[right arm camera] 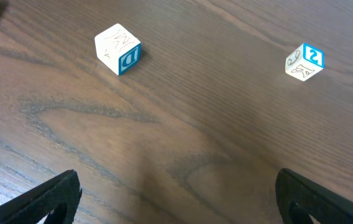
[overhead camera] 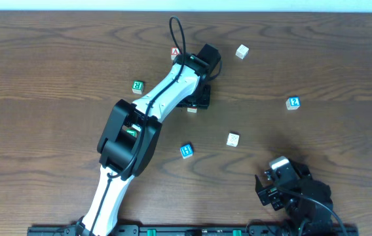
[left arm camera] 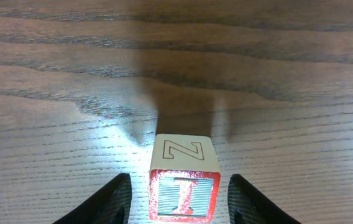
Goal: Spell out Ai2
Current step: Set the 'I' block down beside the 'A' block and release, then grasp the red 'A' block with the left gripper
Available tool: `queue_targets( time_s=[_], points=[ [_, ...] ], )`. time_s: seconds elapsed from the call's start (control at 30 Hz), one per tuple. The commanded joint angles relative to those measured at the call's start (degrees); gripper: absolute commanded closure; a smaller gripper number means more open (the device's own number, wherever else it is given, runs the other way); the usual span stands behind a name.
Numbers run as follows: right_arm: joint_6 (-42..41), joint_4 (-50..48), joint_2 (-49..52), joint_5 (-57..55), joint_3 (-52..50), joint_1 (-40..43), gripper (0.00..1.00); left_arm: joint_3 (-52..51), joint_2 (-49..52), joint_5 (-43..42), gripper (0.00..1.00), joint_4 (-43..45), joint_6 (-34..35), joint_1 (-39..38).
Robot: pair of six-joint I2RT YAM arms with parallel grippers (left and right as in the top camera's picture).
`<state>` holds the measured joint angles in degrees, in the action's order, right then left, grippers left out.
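letter block point(left arm camera: 183, 163), bottom centre of frame
pale wood, red-framed "i" face on top, "z" on a side; left gripper point(left arm camera: 178, 198) released around it; right gripper point(right arm camera: 176, 196) released.

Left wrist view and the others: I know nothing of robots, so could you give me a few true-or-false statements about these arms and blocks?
1. The left gripper has a red-faced block between its jaws. True.
2. The left gripper is clamped on it. False: its jaws stand open, a gap on each side.
3. That block's top face shows an I. True.
4. The right gripper holds the blue 2 block. False: it is open and empty; that block lies on the table.
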<state>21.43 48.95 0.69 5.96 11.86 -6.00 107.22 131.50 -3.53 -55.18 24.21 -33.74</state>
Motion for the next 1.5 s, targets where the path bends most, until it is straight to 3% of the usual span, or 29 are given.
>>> queue_targets(
  time_s=[0.0, 0.27, 0.37, 0.43, 0.63, 1.0, 1.47],
  points=[
    [0.5, 0.2, -0.4, 0.5, -0.7, 0.5, 0.01, 0.0, 0.5, 2.7, 0.49, -0.3, 0.0, 0.4],
    [0.5, 0.2, -0.4, 0.5, -0.7, 0.5, 0.02, 9.0, 0.4, 4.9, 0.48, -0.3, -5.1, 3.5],
    [0.5, 0.2, -0.4, 0.5, -0.7, 0.5, 0.01, 13.4, 0.4, 8.5, 0.43, 0.7, -5.1, 5.4],
    [0.5, 0.2, -0.4, 0.5, -0.7, 0.5, 0.01, 14.5, 0.4, 10.1, 0.45, 3.3, -5.2, 6.8],
    [0.5, 0.2, -0.4, 0.5, -0.7, 0.5, 0.01, 14.5, 1.2, 10.1, 0.46, 10.3, -8.5, 10.1],
    [0.5, 0.2, -0.4, 0.5, -0.7, 0.5, 0.01, 14.4, 7.1, 9.2, 0.27, 16.7, -12.1, 10.4],
    [0.5, 0.2, -0.4, 0.5, -0.7, 0.5, 0.01, 14.4, 11.6, 8.4, 0.26, 23.5, -11.8, 10.6]
  ],
)
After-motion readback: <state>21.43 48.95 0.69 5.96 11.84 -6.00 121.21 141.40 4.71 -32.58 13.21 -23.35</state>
